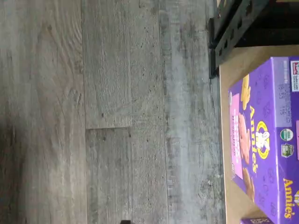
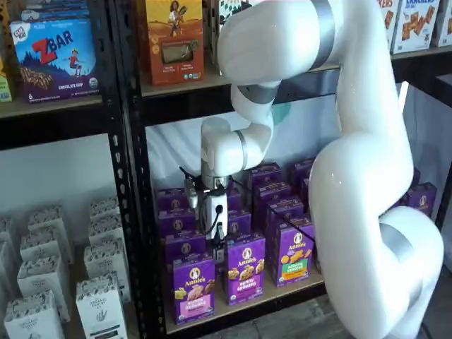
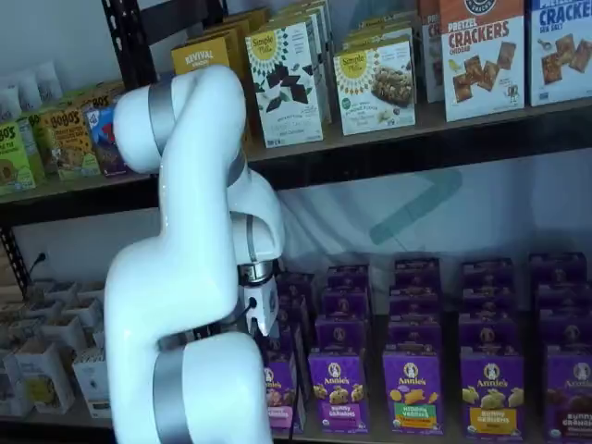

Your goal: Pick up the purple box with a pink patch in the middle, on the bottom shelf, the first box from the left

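we saw the purple box point(image 2: 193, 287) at lower centre, front-left on the bottom shelf point(image 2: 244, 305). the gripper point(image 2: 219, 256) hung spread above it; descending squarely over its sides seemed best.

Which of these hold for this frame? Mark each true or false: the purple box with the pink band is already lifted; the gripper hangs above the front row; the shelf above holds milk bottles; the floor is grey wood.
1. The purple box is lifted off the bottom shelf. False: it stands on the board.
2. The gripper hangs above the front row of purple cartons. True.
3. The shelf above holds milk bottles. False: it holds boxed goods, such as a cracker box.
4. The floor in the wrist view is grey wood planking. True.
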`<state>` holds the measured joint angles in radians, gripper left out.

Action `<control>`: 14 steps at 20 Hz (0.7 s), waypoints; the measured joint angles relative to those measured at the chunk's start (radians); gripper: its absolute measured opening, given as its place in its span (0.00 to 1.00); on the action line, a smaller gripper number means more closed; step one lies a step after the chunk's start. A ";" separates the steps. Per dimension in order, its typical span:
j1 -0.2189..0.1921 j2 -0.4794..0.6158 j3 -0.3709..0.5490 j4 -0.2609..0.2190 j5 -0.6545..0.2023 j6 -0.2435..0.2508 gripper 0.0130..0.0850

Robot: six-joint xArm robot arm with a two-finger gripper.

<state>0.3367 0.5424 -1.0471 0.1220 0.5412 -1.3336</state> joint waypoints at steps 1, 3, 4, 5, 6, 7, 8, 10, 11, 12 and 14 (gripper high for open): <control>0.000 -0.002 0.004 -0.014 -0.007 0.012 1.00; -0.001 -0.010 0.019 -0.045 -0.023 0.038 1.00; -0.001 -0.013 0.025 -0.049 -0.028 0.041 1.00; -0.002 -0.015 0.030 -0.051 -0.033 0.042 1.00; -0.002 -0.016 0.035 -0.053 -0.038 0.044 1.00; -0.002 -0.017 0.039 -0.055 -0.045 0.046 1.00; -0.001 -0.018 0.041 -0.056 -0.049 0.047 1.00; 0.000 -0.017 0.046 -0.060 -0.062 0.051 1.00; 0.001 -0.014 0.046 -0.059 -0.065 0.051 1.00; 0.002 -0.011 0.045 -0.057 -0.066 0.050 1.00; 0.005 -0.002 0.041 -0.054 -0.071 0.050 1.00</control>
<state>0.3419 0.5404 -1.0060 0.0682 0.4701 -1.2837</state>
